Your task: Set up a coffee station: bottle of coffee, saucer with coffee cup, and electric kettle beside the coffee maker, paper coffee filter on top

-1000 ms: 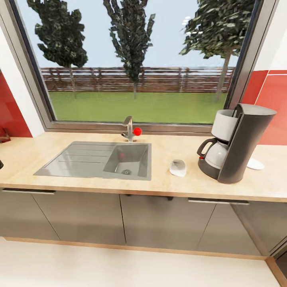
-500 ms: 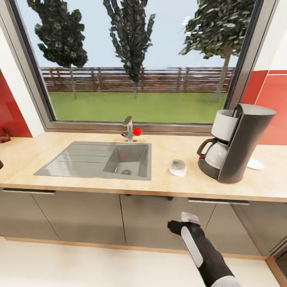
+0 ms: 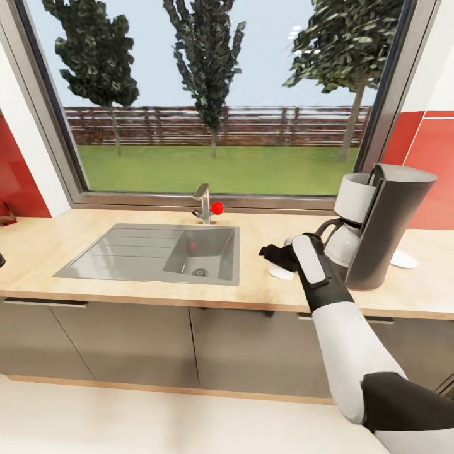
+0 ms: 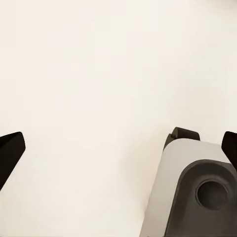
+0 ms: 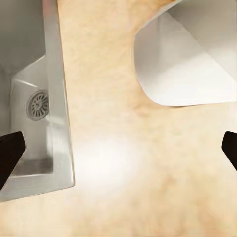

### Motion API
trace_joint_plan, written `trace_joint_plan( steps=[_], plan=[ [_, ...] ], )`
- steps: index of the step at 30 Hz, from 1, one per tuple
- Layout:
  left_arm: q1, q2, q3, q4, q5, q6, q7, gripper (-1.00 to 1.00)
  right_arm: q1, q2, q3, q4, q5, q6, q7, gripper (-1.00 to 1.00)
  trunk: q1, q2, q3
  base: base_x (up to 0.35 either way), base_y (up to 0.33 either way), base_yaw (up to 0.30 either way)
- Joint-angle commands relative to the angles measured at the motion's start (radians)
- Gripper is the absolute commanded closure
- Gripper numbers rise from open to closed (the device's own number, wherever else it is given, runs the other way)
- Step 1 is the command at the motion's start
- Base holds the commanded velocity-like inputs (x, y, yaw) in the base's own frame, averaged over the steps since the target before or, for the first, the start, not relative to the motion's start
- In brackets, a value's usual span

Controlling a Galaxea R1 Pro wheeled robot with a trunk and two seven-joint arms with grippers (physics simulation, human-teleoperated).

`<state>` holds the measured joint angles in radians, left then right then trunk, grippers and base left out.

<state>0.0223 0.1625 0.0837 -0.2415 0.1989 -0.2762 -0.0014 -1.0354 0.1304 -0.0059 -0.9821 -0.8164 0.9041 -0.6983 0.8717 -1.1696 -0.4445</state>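
The coffee maker (image 3: 381, 224) stands upright at the right end of the kitchen countertop (image 3: 126, 291). Just left of it the white paper coffee filter (image 3: 279, 273) lies flat on the wood. My right gripper (image 3: 275, 255) hovers over the filter's upper part and hides it. In the right wrist view the filter (image 5: 182, 69) lies ahead of the right gripper (image 5: 118, 150), whose fingertips (image 5: 10, 153) are far apart with nothing between them. The saucer (image 3: 403, 259) peeks out behind the coffee maker. My left gripper (image 4: 118, 148) is open over pale floor.
A grey steel sink (image 3: 157, 252) with a red-knobbed tap (image 3: 205, 205) is set into the counter left of the filter, its drain (image 5: 37, 104) close to my right gripper. A large window runs behind the counter. Grey cabinet fronts (image 3: 189, 347) sit below.
My right arm came into view from below and rose from in front of the cabinets to over the countertop, ending above the paper filter beside the coffee maker. Nothing else moved.
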Motion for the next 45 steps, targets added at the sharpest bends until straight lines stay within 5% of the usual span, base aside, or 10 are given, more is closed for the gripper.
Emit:
trace_joint_plan(
  steps=[1,6,11,17,32,45],
  plan=[
    [0.001,0.0,0.001,-0.001,0.004,-0.002,0.0,-1.0,-0.023,-0.002,-0.002,0.044,-0.02,-0.016,-0.009,-1.0,0.0,-0.001,-0.001,0.0,0.0,0.0],
    [0.001,0.0,0.001,0.001,0.004,-0.009,-0.002,-1.0,-0.074,-0.012,-0.003,0.143,-0.031,-0.063,-0.002,-1.0,0.0,-0.001,-0.001,0.0,0.0,0.0],
    [0.001,0.001,0.002,0.006,0.004,-0.013,-0.008,-1.0,-0.106,-0.063,-0.003,0.245,-0.033,-0.143,0.081,-1.0,0.0,-0.001,-0.001,0.0,0.0,0.0],
    [0.001,0.002,0.002,0.009,0.004,-0.014,-0.011,-1.0,-0.174,-0.087,-0.003,0.386,-0.028,-0.202,0.133,-1.0,0.0,-0.001,-0.001,0.0,0.0,0.0],
    [0.001,0.002,0.002,0.013,0.004,-0.015,-0.012,-1.0,-0.266,-0.068,0.002,0.608,-0.021,-0.312,0.208,-1.0,0.0,-0.001,-0.001,0.0,0.0,0.0],
    [0.001,0.002,0.002,0.041,0.004,-0.037,-0.012,-1.0,-0.267,-0.051,0.014,0.658,0.06,-0.39,0.281,-1.0,0.0,-0.001,-0.001,0.025,0.005,0.0]
  ],
)
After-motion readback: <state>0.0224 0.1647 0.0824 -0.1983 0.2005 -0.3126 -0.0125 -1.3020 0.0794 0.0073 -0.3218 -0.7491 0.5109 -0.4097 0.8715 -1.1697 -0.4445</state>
